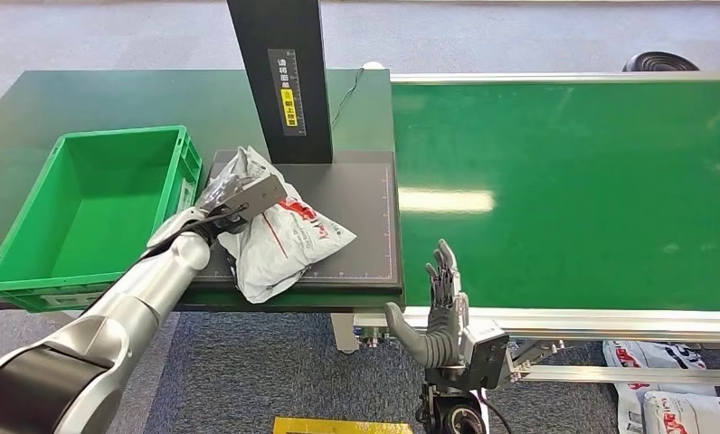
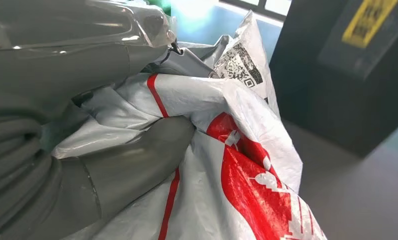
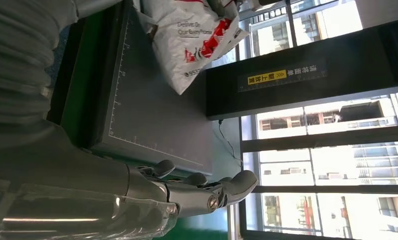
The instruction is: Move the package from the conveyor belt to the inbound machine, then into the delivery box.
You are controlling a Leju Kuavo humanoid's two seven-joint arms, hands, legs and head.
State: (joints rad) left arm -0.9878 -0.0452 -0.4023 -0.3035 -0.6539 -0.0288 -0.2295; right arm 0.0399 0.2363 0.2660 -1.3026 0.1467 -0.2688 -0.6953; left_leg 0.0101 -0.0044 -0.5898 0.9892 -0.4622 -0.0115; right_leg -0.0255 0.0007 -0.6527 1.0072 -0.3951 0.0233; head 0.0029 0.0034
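A crumpled white-and-red plastic package (image 1: 279, 237) lies on the dark scanning plate (image 1: 356, 194) of the inbound machine, beside its black post (image 1: 282, 77). My left hand (image 1: 230, 206) grips the package's left side; up close its thumb (image 2: 132, 165) presses into the folds of the package (image 2: 237, 175). My right hand (image 1: 435, 312) is open with fingers raised at the near edge of the green conveyor belt (image 1: 573, 190), holding nothing. The right wrist view shows the package (image 3: 192, 40) on the plate (image 3: 152, 115) and the hand's fingers (image 3: 207, 192) apart.
An empty green delivery box (image 1: 94, 212) stands left of the plate on the dark green table (image 1: 67, 104). More white packages (image 1: 673, 398) lie on the floor at the lower right. A cable (image 1: 349, 90) runs behind the post.
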